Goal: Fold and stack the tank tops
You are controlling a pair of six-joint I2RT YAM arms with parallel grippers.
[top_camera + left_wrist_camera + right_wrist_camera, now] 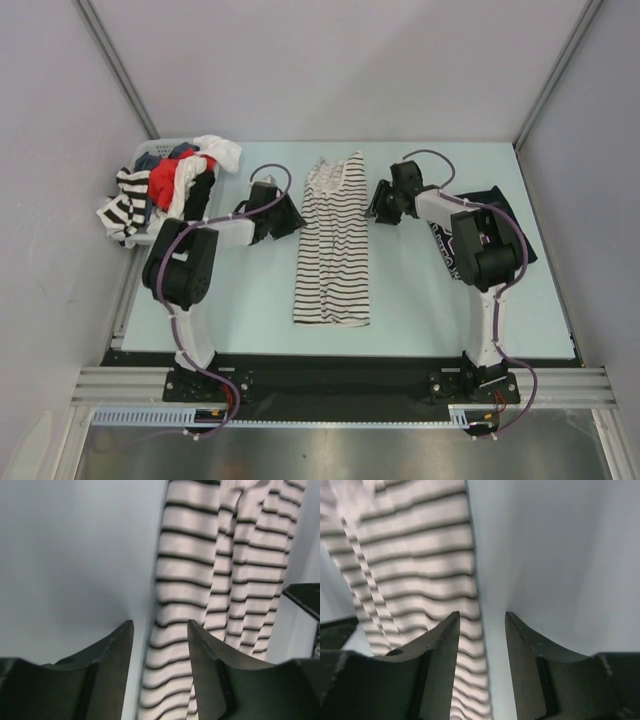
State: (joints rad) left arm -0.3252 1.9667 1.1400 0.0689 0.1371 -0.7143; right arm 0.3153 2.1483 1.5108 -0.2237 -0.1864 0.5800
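Top external view: a pale bench (420, 300) carries everything. Landmark is the striped tank top (333, 240), which lies flat mid-bench as a narrow strip, its sides apparently turned in. Long axis runs near-to-far, with straps and neck toward the far wall and hem toward the arm bases. To its right, apart, lies the navy tank top (503, 205), partly hidden under the right arm. Cannot tell whether it is folded. To its left, well apart at the far corner, is a basket (150, 150) of heaped clothes.

Wrist views: the left pincer (160, 645) is just left of the striped top's far half, jaws parted, nothing between them. The right pincer (482, 635) is just right of the same stretch, likewise parted and empty.

Judgement: the lengthwise fold looks done, so the crosswise fold is the step in hand. Next move calls for each pincer to take a corner of one end, likely the strap end, and carry it level along the long axis onto the hem. Stacking with the navy top is not yet done.
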